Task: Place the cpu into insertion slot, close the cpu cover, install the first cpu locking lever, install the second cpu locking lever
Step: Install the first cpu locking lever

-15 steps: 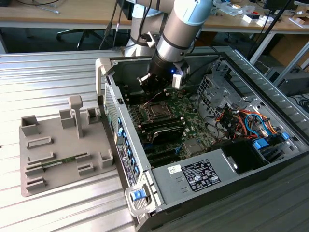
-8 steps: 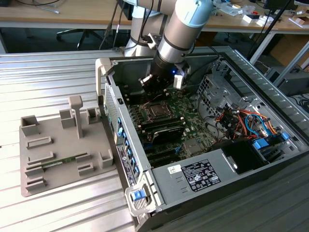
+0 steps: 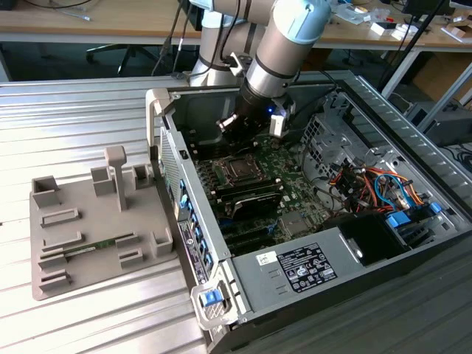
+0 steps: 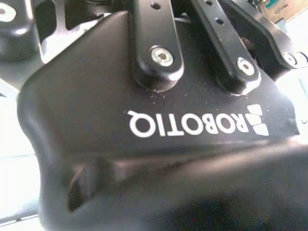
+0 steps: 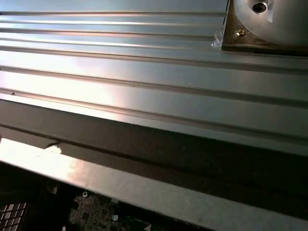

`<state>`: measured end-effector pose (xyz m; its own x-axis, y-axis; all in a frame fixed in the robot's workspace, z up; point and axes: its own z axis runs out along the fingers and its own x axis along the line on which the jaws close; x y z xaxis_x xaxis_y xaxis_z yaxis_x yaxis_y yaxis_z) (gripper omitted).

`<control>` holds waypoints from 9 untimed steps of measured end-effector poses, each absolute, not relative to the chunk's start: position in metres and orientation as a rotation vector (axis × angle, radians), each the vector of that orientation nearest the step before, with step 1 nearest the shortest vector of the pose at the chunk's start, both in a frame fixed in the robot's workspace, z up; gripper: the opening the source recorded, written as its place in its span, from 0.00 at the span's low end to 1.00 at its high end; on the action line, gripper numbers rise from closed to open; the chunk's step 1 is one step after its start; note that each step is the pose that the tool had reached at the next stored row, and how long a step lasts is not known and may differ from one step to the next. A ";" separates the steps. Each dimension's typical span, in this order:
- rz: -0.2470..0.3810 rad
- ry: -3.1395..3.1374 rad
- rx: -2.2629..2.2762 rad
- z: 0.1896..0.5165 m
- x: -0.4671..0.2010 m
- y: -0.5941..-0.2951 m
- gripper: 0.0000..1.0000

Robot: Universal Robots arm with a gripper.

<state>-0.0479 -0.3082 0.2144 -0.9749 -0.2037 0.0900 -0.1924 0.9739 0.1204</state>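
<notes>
In the exterior view my gripper [image 3: 236, 131] hangs inside the open computer case, a short way above the green circuit board [image 3: 284, 166]. The insertion slot [image 3: 240, 169] lies just below it and a little nearer the camera: a small square black socket with a dark centre and a silver rim. I cannot tell the cpu cover from that rim. The cpu is hidden, and the locking levers are too small to make out. The second wrist view shows the gripper's black body [image 4: 144, 96] from very close.
A grey box with a white label [image 3: 295, 269] fills the case's near end. Coloured cables and a drive cage [image 3: 383, 188] stand on the exterior view's right. A grey parts fixture [image 3: 96, 221] sits outside on the ribbed metal table [image 3: 74, 110]. The case's rim [image 5: 144, 187] runs close by.
</notes>
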 end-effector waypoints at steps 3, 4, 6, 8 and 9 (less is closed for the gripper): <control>-0.169 -3.019 0.303 0.214 -0.042 -0.308 0.11; -0.169 -3.018 0.304 0.213 -0.039 -0.308 0.11; -0.169 -3.017 0.303 0.213 -0.034 -0.308 0.11; -0.169 -3.015 0.303 0.212 -0.030 -0.308 0.11; -0.169 -3.015 0.303 0.212 -0.028 -0.308 0.11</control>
<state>-0.0283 -0.3082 0.2119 -0.9744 -0.2038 0.0947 -0.1919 0.9739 0.1211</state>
